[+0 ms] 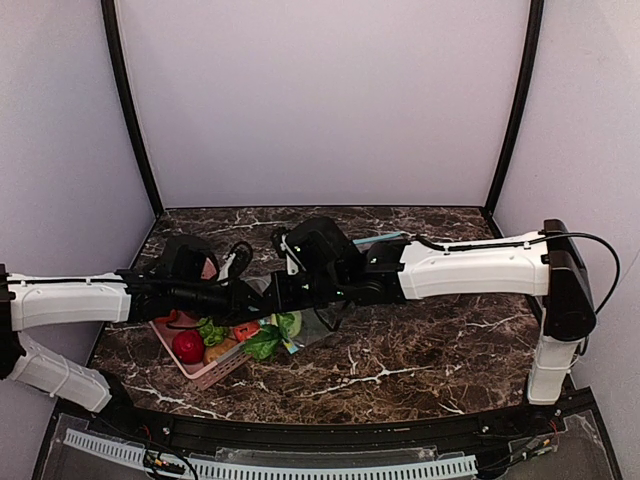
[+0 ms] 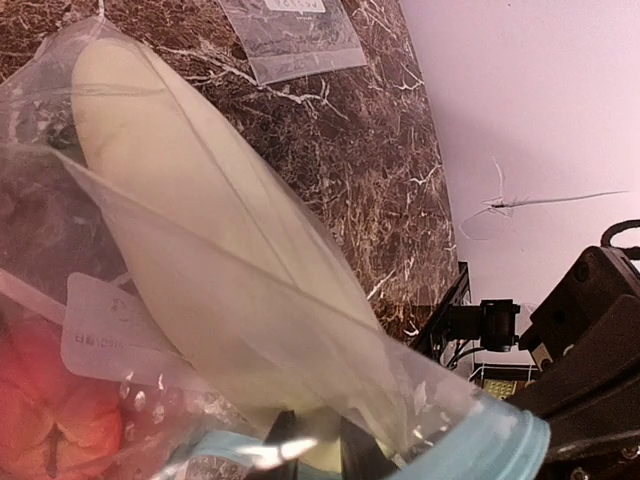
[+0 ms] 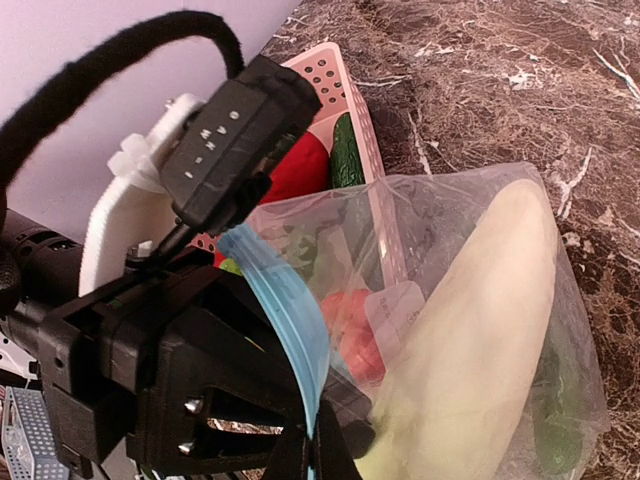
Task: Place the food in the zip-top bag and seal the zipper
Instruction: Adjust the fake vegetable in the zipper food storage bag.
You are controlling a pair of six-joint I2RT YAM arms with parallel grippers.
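The zip-top bag (image 3: 470, 230) hangs between my two grippers over the marble table. It holds the long pale cabbage piece (image 3: 480, 340), a pinkish-red piece (image 3: 350, 320) and a green piece (image 3: 555, 430). My right gripper (image 3: 318, 460) is shut on the teal zipper (image 3: 290, 320) at the bag's mouth. My left gripper (image 2: 315, 445) holds the same mouth edge, its dark fingers partly hidden behind plastic. The cabbage piece (image 2: 200, 230), the pinkish-red piece (image 2: 50, 410) and the zipper (image 2: 500, 440) also show in the left wrist view. In the top view both grippers (image 1: 262, 292) (image 1: 292, 285) meet above the bag (image 1: 312, 322).
The pink basket (image 1: 215, 372) lies under and left of the bag with a red round piece (image 1: 187, 346) and green pieces (image 1: 210, 332) in it. A second clear bag (image 2: 290, 35) lies flat at the back (image 1: 380, 240). Walls enclose the table.
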